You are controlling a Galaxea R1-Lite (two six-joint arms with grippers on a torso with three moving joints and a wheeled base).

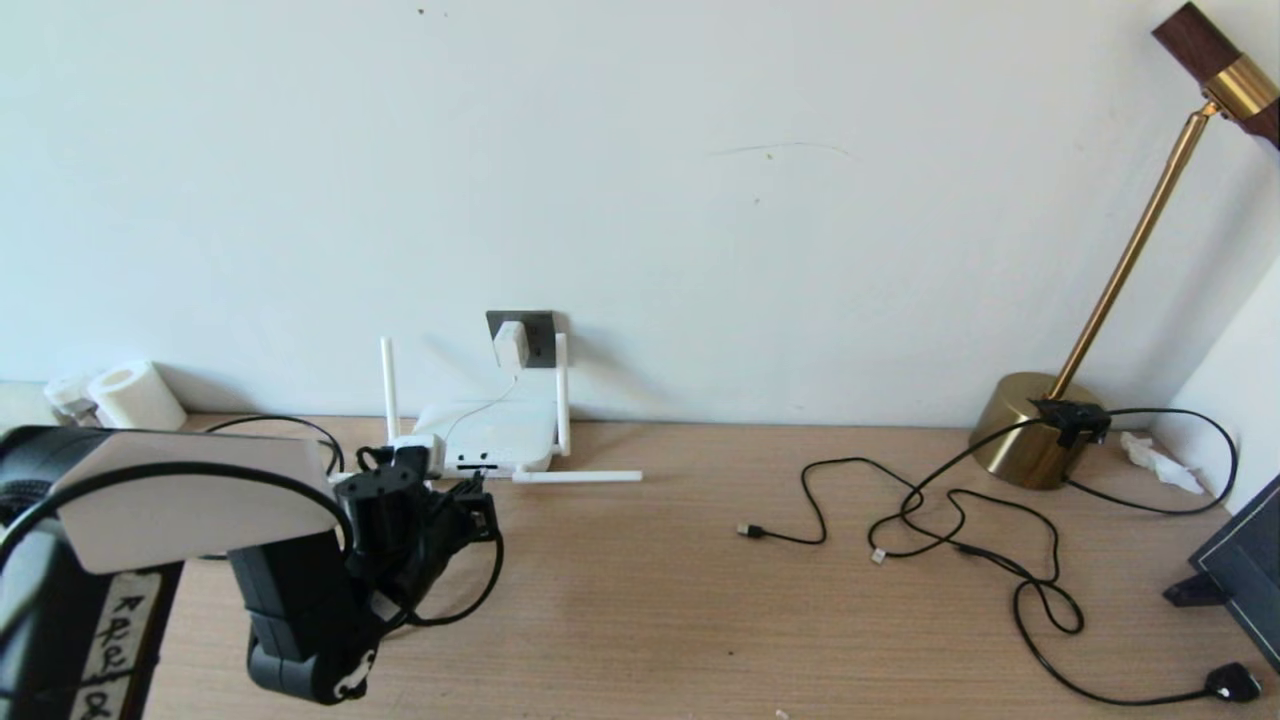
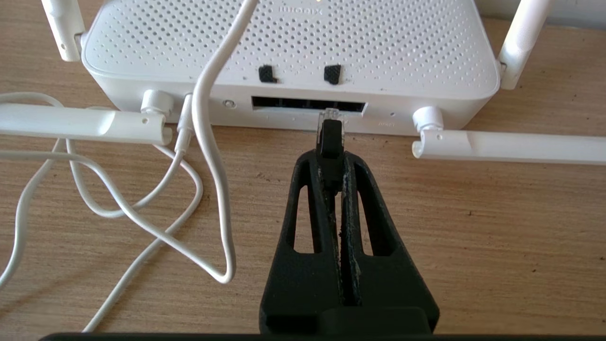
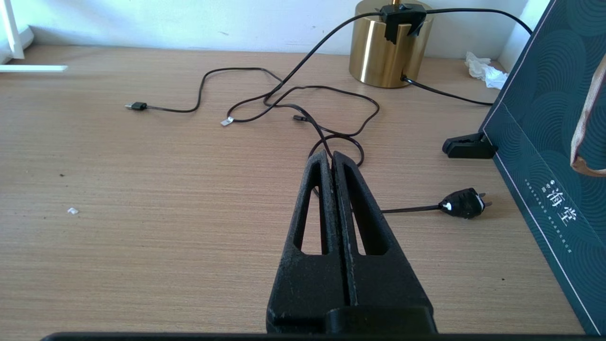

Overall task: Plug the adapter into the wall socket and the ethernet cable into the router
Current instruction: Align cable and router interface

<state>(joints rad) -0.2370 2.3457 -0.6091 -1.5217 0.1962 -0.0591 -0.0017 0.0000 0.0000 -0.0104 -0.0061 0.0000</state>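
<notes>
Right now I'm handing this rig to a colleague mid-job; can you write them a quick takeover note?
Left gripper: shut on the ethernet cable's plug, tip at the router's port slot, not seated.
Right gripper: shut, empty, parked over the desk near loose black cables.
Done: adapter sits in the wall socket behind the router.
Left: push the plug home, then release.

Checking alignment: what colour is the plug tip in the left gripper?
Clear tip on a black ethernet cable plug; left wrist view shows it best.
</notes>
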